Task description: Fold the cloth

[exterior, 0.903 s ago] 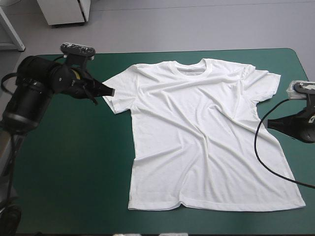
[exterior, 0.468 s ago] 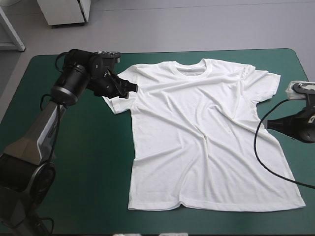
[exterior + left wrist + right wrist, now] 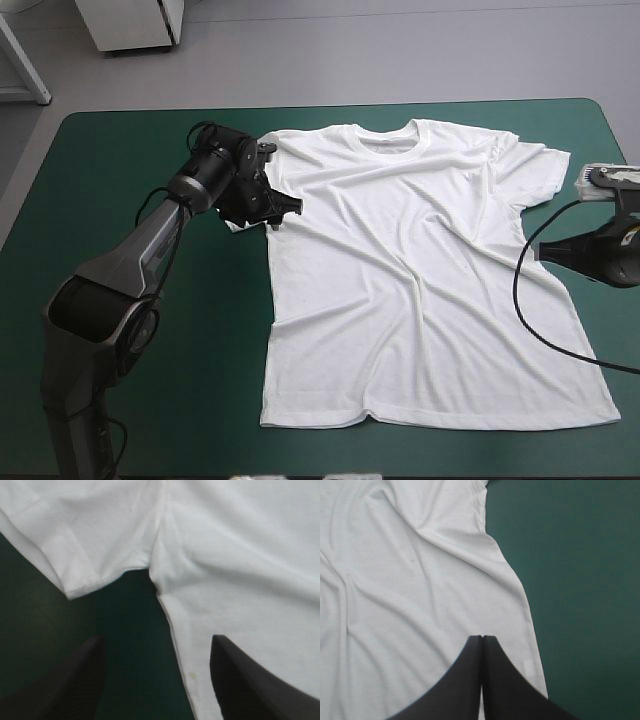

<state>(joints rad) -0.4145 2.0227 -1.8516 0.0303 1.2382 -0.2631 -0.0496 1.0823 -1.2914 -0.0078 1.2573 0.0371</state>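
Note:
The white T-shirt (image 3: 410, 270) lies spread flat on the teal-green cover, collar toward the far edge and hem toward the near edge. My left gripper (image 3: 284, 208) hangs over its left armpit, fingers open. In the left wrist view the left gripper (image 3: 159, 641) straddles the shirt's side edge, with the sleeve (image 3: 75, 540) just ahead and the T-shirt (image 3: 240, 555) filling the right. My right gripper (image 3: 541, 250) sits shut at the shirt's right side, below the right sleeve. The right wrist view shows the right gripper (image 3: 481, 638) as one pointed arch above the T-shirt (image 3: 410, 590) near its side edge.
Broad teal-green cover (image 3: 150, 400) lies left of the shirt, and a narrower strip (image 3: 610, 180) runs along the right edge. The shirt's hem stops short of the table's near edge.
My left arm swung from left of the sleeve, in over it to the armpit, and its fingers went from shut to open. The right gripper and the shirt barely moved.

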